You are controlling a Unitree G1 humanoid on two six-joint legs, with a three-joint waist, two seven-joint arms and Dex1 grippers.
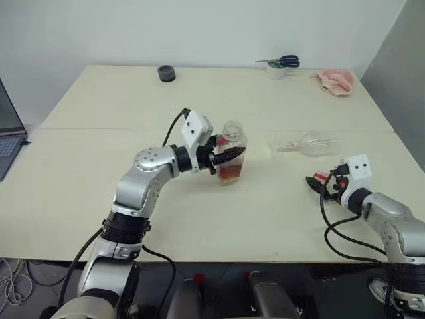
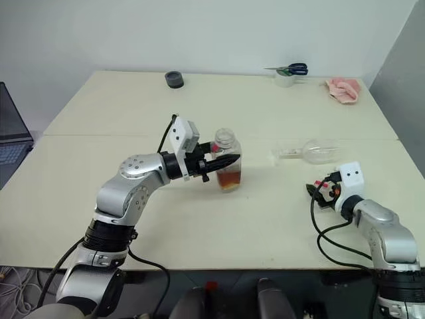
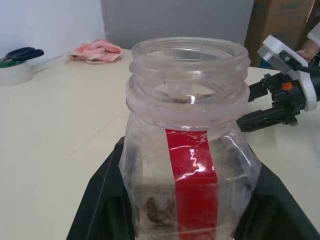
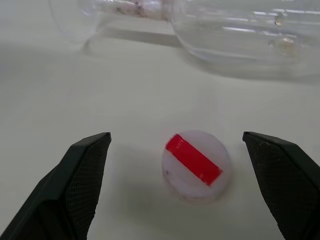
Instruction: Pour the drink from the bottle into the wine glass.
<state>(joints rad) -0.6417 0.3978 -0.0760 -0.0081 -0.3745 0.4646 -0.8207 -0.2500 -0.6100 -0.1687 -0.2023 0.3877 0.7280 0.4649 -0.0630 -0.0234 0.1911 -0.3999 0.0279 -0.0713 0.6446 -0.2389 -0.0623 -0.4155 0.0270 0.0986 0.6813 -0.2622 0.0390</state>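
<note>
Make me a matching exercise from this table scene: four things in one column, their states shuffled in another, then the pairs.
Things:
1. clear squarish plastic bottle with red label strip
2. clear stemmed wine glass
3. white round cap with red stripe
4. blue-handled scissors

States:
A. lying on its side on the table
B. resting on a tape roll at the table's far edge
C. upright, uncapped, gripped by the left hand
D. lying on the table between the open fingers of the right hand

Pairs: 1-C, 2-A, 3-D, 4-B

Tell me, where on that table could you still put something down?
Widest bare stretch: the table's near-left part, beside the left gripper holding the bottle. Also bare: mid-back, between the black ring and the scissors. Crowded: near right, where wine glass lies sideways, cap between right gripper's open fingers.
</note>
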